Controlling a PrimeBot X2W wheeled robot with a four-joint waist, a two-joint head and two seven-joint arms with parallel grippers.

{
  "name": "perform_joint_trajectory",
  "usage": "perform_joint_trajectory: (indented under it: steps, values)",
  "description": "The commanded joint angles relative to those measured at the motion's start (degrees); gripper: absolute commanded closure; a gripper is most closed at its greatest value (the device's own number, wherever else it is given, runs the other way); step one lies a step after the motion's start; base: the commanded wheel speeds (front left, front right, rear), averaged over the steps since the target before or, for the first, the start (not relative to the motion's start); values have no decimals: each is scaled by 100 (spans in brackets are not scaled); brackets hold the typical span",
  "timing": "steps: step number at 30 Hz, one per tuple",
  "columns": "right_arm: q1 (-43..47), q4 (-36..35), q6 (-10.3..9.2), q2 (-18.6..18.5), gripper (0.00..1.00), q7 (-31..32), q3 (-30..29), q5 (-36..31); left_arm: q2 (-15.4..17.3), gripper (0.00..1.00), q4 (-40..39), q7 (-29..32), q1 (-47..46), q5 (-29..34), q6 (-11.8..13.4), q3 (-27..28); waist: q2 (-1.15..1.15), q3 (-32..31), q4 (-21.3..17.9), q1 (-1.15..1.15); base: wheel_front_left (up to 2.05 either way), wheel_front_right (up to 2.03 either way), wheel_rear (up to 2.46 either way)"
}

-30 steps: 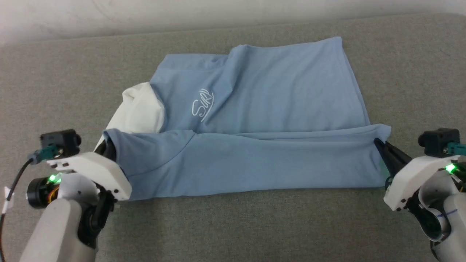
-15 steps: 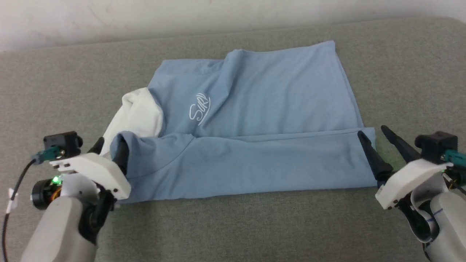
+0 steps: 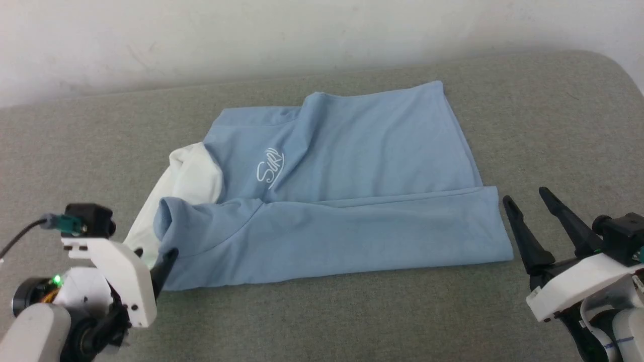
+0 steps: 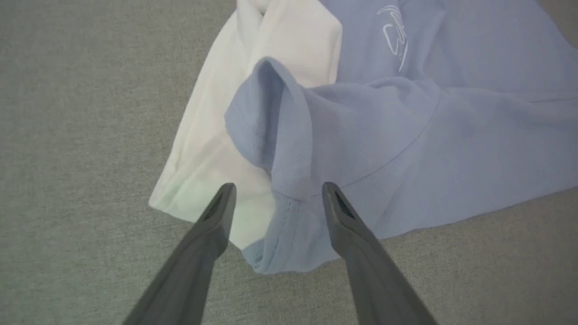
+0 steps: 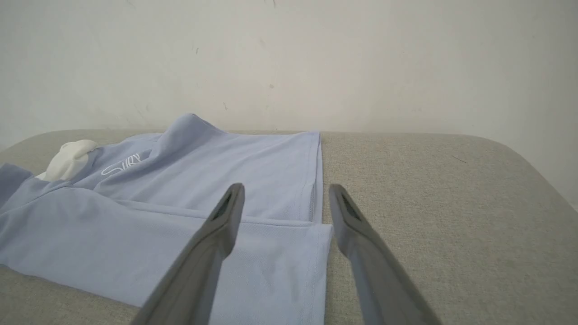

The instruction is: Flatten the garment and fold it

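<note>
garment (image 3: 352,201): near edge folded over, on grey surface (image 3: 322,311) | left gripper (image 4: 278,187): jaws apart over sleeve-end corner | right gripper (image 3: 526,196): jaws apart, just beside hem end
</note>
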Motion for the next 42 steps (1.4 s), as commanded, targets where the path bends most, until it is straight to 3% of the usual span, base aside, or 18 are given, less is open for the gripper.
perform_joint_trajectory:
  steps: [1,5,10,11,12,13,19,26,36,37,39,40,42]
  values:
    - [79,-146,-10,72,0,74,-45,-56,35,0,-42,147,137,-64,99,-30,0,22,-66,1,0,0,0]
    - [154,-488,-10,194,0,246,-101,-106,61,0,119,348,246,100,278,-200,0,108,-159,1,0,0,0]
    - [205,-650,-10,253,0,382,-145,-76,-241,0,707,176,164,323,405,-472,0,198,-243,1,0,0,0]
    - [213,-664,-10,255,0,409,-155,-55,-303,25,820,207,154,314,393,-536,0,211,-259,1,0,0,0]
    - [226,-659,-10,237,0,459,-165,-45,-343,67,927,273,147,320,357,-631,0,212,-269,1,0,0,0]
    - [235,-650,-10,220,0,531,-167,-9,-383,100,1040,359,147,283,317,-698,0,218,-279,1,0,0,0]
    - [133,-419,-10,-53,0,1215,-82,260,-486,100,1261,750,127,196,197,-979,0,212,-248,1,0,0,0]
    - [-311,287,-10,-324,0,2039,383,746,-439,100,1129,456,31,266,279,-839,0,229,-133,1,0,0,0]
    - [-1369,2232,-10,-433,0,2739,1235,1241,-446,100,680,238,-149,332,244,-839,0,365,172,1,0,0,0]
    - [-1415,2352,-10,-420,51,2871,1370,1337,-449,100,672,228,-155,327,232,-845,0,372,190,1,0,0,0]
    - [-1471,2506,-10,-406,95,3167,1621,1578,-455,100,663,194,-146,312,215,-845,0,369,207,1,0,0,0]
    - [-1495,2531,-10,-415,100,3263,1716,1684,-457,100,656,172,-130,299,208,-839,0,360,209,1,0,0,0]
    - [-1550,2519,-10,-461,100,3318,1830,1868,-437,100,612,104,-95,282,185,-813,0,322,206,1,0,0,0]
